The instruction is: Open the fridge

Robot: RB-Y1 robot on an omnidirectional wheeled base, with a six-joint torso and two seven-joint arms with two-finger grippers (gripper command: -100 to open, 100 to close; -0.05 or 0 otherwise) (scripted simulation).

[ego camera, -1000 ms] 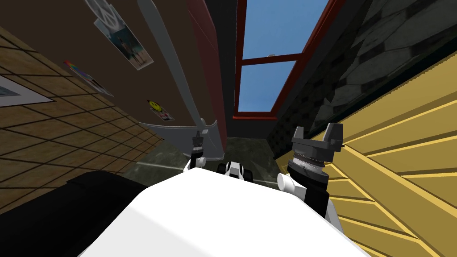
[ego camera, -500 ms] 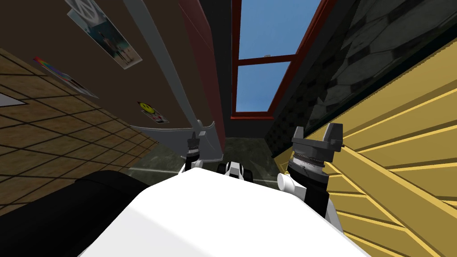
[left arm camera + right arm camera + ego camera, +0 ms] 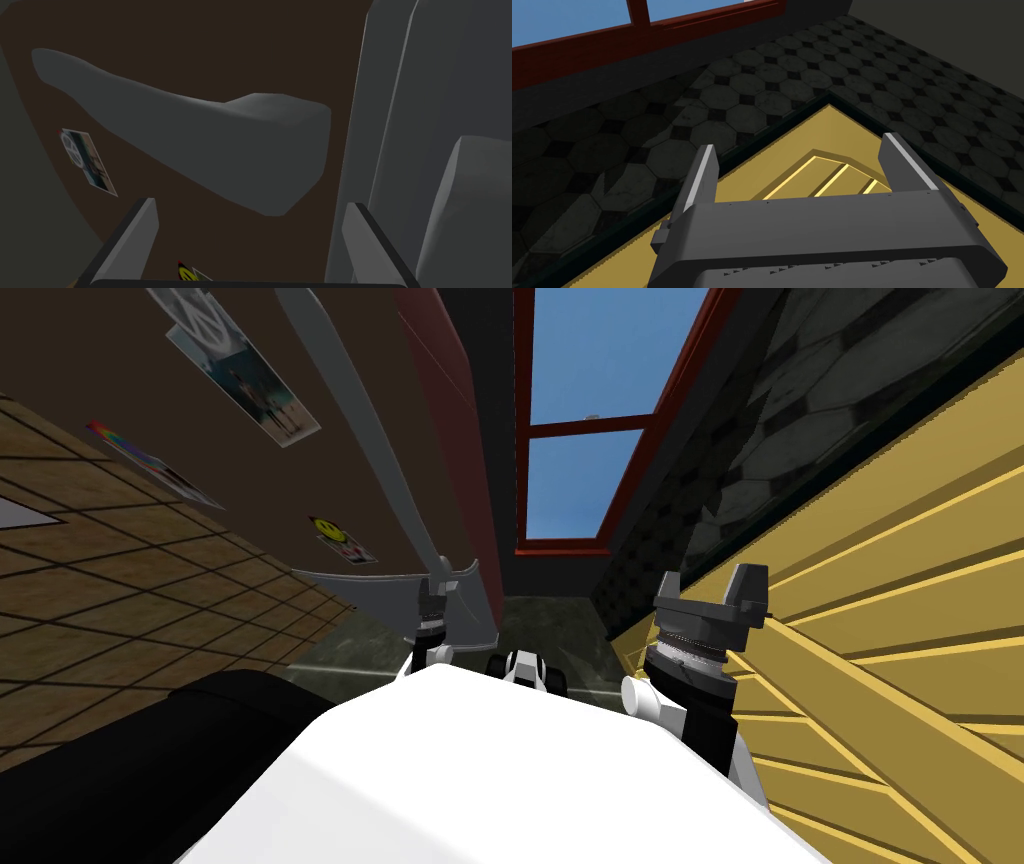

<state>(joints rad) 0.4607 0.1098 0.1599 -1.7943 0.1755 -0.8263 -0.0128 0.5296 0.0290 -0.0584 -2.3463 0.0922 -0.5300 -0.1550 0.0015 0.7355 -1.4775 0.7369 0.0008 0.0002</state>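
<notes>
- Fridge door (image 3: 280, 498): brown, close in at your 11 o'clock. Whether it has left its seal cannot be told.
- Handle (image 3: 377, 448): long grey bar running up the door on the edge toward 12 o'clock. Its thick lower end sits just ahead of the left claw.
- Left claw (image 3: 249, 204): open and gripping nothing. Its two fingers are spread with the handle's end lying ahead between them. Contact between either finger and the bar cannot be told.
- Right claw (image 3: 710, 576): open and empty, parked at your 2 o'clock over the yellow panel (image 3: 900, 618), well apart from the fridge.
- Stickers: a photo (image 3: 245, 383) and a smiley (image 3: 328, 526), both on the door at 9 o'clock of the handle.
- Window (image 3: 590, 408): red frame, blue panes, at 12 o'clock past the fridge.
- Step in hand, by my reading: the reach is lined up but the grasp is not yet made, and the door is not yet pulled.
- Next move calls for: easing the left claw forward until the bar sits deep between the fingers, closing firmly, then drawing back along the door's arc, not straight. Expect the smooth, tapered bar to slip if you pinch it near the fingertips.
</notes>
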